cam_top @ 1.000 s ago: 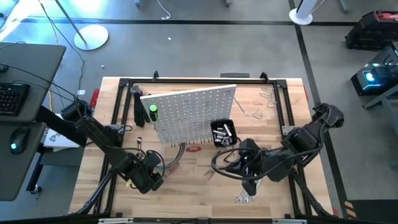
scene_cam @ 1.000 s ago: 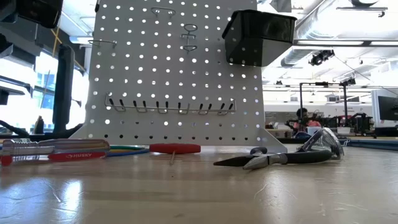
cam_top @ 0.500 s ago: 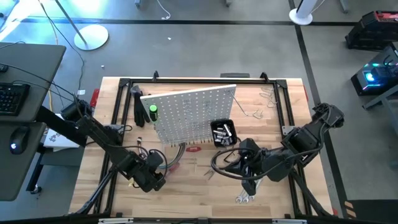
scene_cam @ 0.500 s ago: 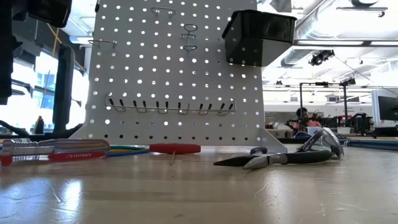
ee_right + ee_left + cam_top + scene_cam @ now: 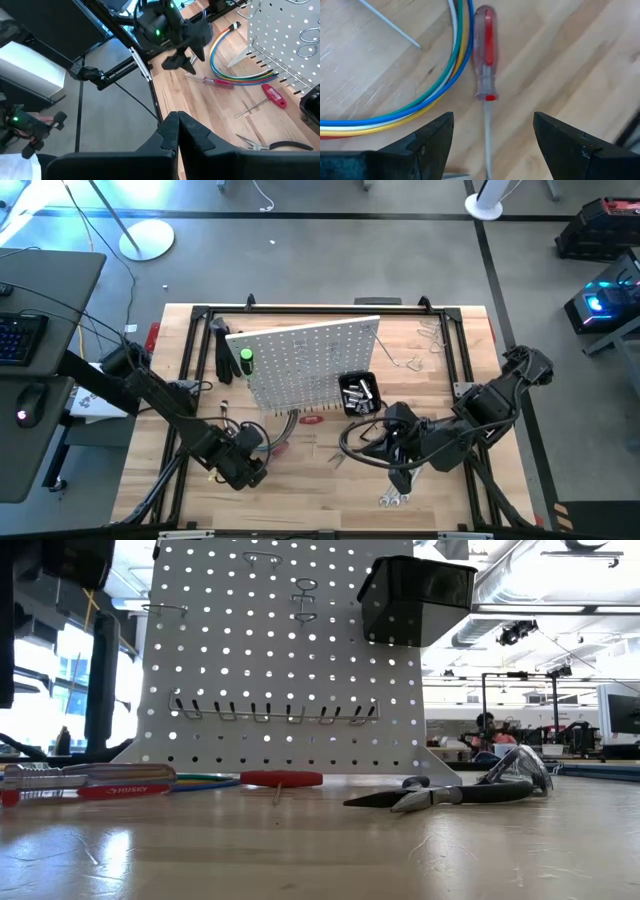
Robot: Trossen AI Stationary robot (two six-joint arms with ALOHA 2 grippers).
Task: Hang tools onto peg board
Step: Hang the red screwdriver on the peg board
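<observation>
A wooden counter [image 5: 320, 495] carries a black metal frame [image 5: 300, 311] running along its edges; a curved bundle of coloured cables [image 5: 410, 102] in blue, green, white and yellow lies on the wood; off the counter's left side stands a grey desk [image 5: 50, 290] with a dark keyboard [image 5: 20, 338] and a mouse [image 5: 25, 415]; on the grey floor beyond sits a round white stand base [image 5: 147, 238].

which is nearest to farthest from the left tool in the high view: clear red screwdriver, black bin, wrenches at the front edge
From the left tool:
1. Clear red screwdriver, just beside it.
2. Black bin, on the peg board's right end.
3. Wrenches, front edge, below the right arm.
</observation>
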